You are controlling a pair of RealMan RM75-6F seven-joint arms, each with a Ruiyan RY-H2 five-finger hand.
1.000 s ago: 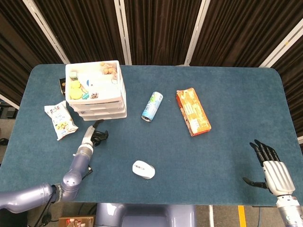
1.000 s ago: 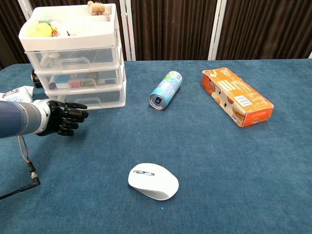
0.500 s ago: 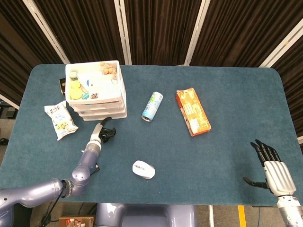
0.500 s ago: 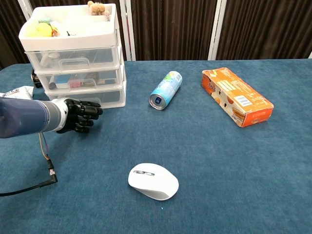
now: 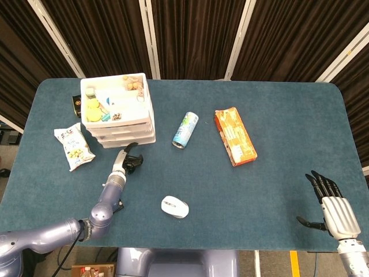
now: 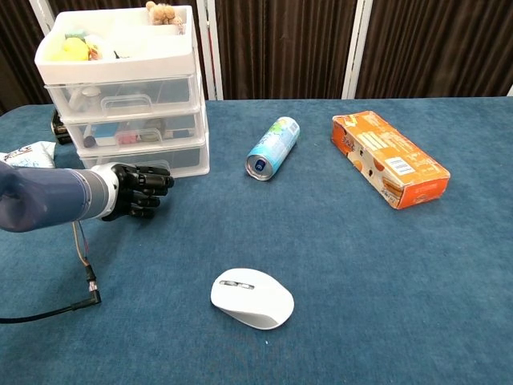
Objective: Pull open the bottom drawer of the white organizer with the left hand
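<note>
The white organizer (image 5: 120,115) (image 6: 124,88) stands at the table's far left, three drawers high, its open top full of small items. Its bottom drawer (image 6: 164,157) looks closed. My left hand (image 5: 130,160) (image 6: 138,191) sits low on the table right in front of that drawer, fingers curled in and knuckles pointing right. Its upper edge overlaps the drawer's lower front in the chest view. Whether it touches the handle I cannot tell. My right hand (image 5: 332,203) hovers at the near right edge, fingers spread and empty, seen only in the head view.
A blue-green can (image 5: 185,129) (image 6: 271,148) lies right of the organizer. Right of it lies an orange box (image 5: 235,136) (image 6: 389,158). A white mouse (image 5: 174,206) (image 6: 252,298) sits near the front middle. A snack bag (image 5: 74,147) lies left of the organizer. A cable (image 6: 82,261) hangs from my left arm.
My left hand has moved forward and to the right, up to the bottom drawer's front. The organizer has shifted slightly to the right. The right hand has stayed still.
</note>
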